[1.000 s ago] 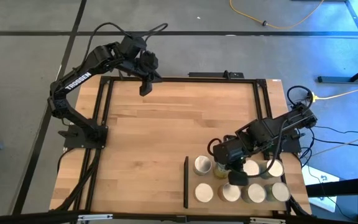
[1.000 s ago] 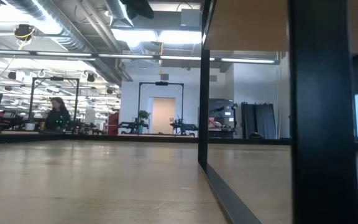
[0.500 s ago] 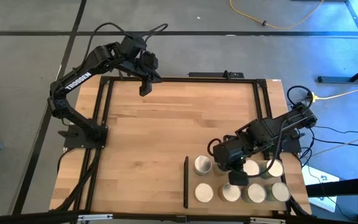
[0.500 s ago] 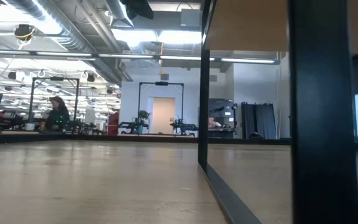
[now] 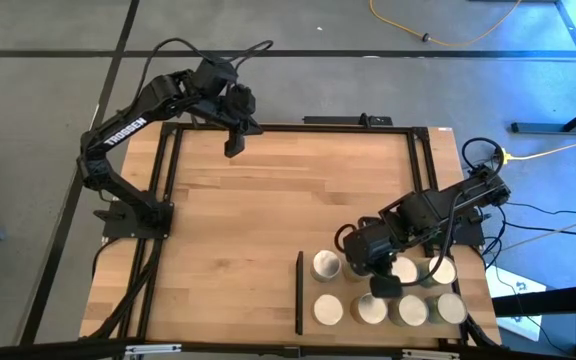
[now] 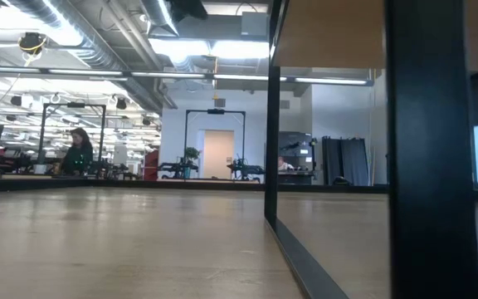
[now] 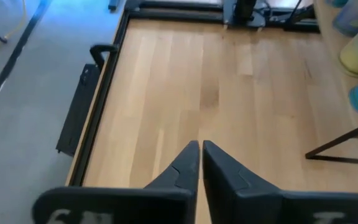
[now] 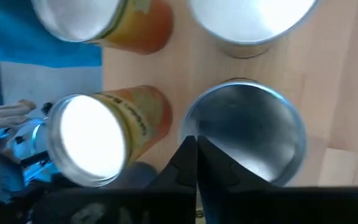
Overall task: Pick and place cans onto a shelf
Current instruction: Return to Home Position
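Right gripper (image 5: 382, 287): fingers pressed together on nothing, hanging low over the cans at about 5 o'clock on the table (image 5: 268, 215).
Left gripper (image 5: 233, 143): fingers closed and empty, above the table's edge at 11 o'clock, well apart from the cans.
Cans (image 5: 326, 265): seven pale tops show from above, upright in two rows on the shelf. An eighth stands under the right arm, partly hidden.
Under the fingers: the right wrist view shows an orange can (image 8: 98, 140) just beside a grey can (image 8: 244, 134), only the grey one directly below the fingertips.
Shelf (image 5: 309, 288): lies at 5 o'clock on the table, its black bar facing 9 o'clock. No can stands on the bare table.
Step in hand: placing looks finished, so this seems to be the return to rest.
Next move: the right arm should rise straight up before swinging away toward 3 o'clock, because its fingers sit close above the can tops. A sideways start could tip a can.
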Controlling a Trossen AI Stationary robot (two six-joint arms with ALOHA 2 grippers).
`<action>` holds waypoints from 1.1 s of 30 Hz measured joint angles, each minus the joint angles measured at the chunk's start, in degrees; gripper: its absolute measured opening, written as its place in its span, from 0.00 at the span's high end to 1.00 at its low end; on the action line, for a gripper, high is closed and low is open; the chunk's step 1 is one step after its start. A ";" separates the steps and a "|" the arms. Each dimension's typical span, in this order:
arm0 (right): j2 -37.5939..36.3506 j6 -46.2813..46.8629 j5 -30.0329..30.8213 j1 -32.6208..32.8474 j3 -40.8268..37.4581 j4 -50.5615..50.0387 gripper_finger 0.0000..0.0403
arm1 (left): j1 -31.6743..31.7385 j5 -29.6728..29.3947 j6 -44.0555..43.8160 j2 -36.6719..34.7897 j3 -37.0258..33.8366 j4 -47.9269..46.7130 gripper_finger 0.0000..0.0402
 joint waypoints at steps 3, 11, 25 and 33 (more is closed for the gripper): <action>-0.07 -0.14 3.69 -0.46 0.15 -1.27 0.99 | -0.79 0.05 0.20 0.00 1.82 0.13 0.99; -0.40 -3.37 11.39 -2.79 5.96 -6.50 1.00 | -1.24 1.94 1.60 -3.55 5.85 -1.20 1.00; -10.33 -16.42 31.34 -7.28 14.33 -6.55 1.00 | -1.22 2.90 1.71 -14.64 5.82 -8.16 1.00; -23.04 -23.00 33.34 -15.64 6.08 -6.61 1.00 | -1.22 3.27 4.33 -21.76 5.78 -14.96 1.00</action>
